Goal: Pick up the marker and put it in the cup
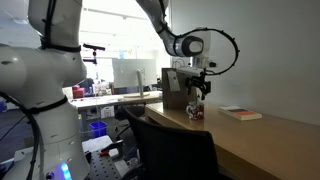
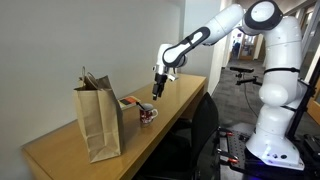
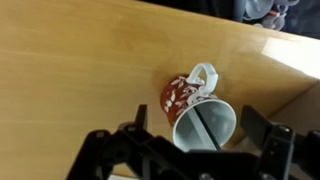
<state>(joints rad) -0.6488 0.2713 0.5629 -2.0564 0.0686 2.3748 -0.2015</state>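
Note:
The cup (image 3: 180,96), a squat mug with a red-and-white pattern and a white handle, stands on the wooden table, seen from above in the wrist view. The marker (image 3: 206,130) shows as a thin dark line leaning inside the cup's grey interior. My gripper (image 3: 201,120) is straight above the cup, open, with its fingers wide apart on either side and touching nothing. In both exterior views the gripper (image 1: 200,86) (image 2: 157,93) hangs a little above the cup (image 1: 196,111) (image 2: 148,115); the marker shows in the second as a dark stick leaning out of the rim.
A tall brown paper bag (image 2: 100,122) with handles stands next to the cup and shows behind it in an exterior view (image 1: 176,86). A flat book (image 1: 240,113) lies on the table. A dark chair (image 1: 170,150) stands at the table's edge.

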